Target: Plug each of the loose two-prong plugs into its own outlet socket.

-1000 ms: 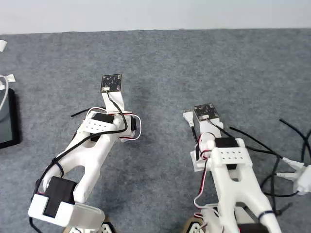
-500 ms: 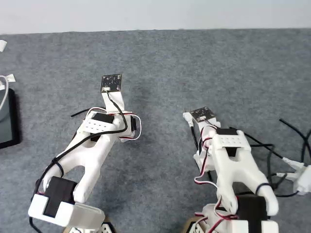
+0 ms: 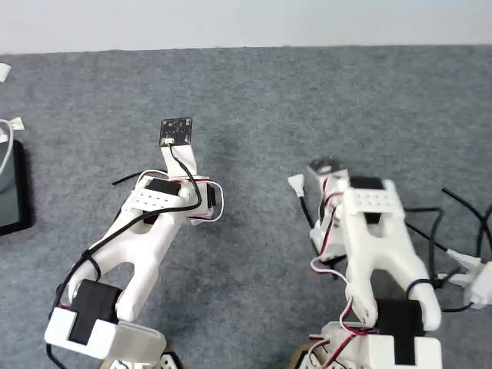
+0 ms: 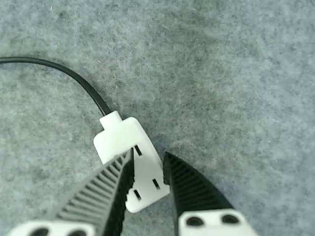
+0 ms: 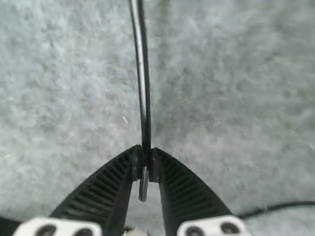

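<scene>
In the left wrist view a white outlet socket [image 4: 129, 147] with slots in its top face lies on the grey carpet, its black cord [image 4: 74, 78] trailing away. My left gripper [image 4: 147, 153] hangs right over it, its fingers a narrow gap apart, with nothing seen held. My right gripper [image 5: 142, 150] is shut on a thin black cord [image 5: 140, 73] that runs straight away over the carpet. In the high view a small white two-prong plug [image 3: 297, 183] lies on the carpet just left of the right arm [image 3: 369, 223], its black cord [image 3: 310, 215] leading under that arm.
A black flat device [image 3: 11, 192] with a white cable lies at the left edge. More black cables and a white connector [image 3: 477, 280] lie at the right edge. Open carpet stretches between the arms and toward the far wall.
The right arm has shut its gripper, its wrist now standing over the spot beside the plug. The left arm has kept still.
</scene>
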`<state>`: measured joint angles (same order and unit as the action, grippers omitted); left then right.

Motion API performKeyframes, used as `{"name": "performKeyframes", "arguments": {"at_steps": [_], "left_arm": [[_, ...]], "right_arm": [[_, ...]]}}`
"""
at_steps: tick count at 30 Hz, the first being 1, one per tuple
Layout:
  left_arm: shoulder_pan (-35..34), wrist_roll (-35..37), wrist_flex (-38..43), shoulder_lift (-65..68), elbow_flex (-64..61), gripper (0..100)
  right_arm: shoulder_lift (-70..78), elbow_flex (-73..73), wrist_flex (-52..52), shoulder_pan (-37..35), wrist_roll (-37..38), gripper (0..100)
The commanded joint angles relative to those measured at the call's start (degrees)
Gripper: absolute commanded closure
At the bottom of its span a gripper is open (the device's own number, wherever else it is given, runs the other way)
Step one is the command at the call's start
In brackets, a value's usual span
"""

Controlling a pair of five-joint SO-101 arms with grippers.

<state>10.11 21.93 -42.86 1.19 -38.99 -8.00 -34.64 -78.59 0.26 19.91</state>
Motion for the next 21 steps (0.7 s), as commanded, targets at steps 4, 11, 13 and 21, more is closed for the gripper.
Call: {"name": "performKeyframes", "arguments": {"at_steps": [4,11,13,21], "left_arm": [[-1.0,-0.1,-1.1,0.4,-1.8,99],[-1.0,-0.1,-1.1,0.4,-1.8,99],[-1.0,-0.1,-1.1,0.4,-1.8,99],[-1.0,-0.1,-1.1,0.4,-1.8,99]], "right_arm": [[-0.3,20.5,-14.3,3.5,-0.6,99.1],[-0.2,39.5,-24.2,4.6,-0.7,99.1],[0.2,40.2,-24.2,4.2,-1.7,99.1],[10.8,27.5,-12.0,-4.0,-2.6,99.0]]}}
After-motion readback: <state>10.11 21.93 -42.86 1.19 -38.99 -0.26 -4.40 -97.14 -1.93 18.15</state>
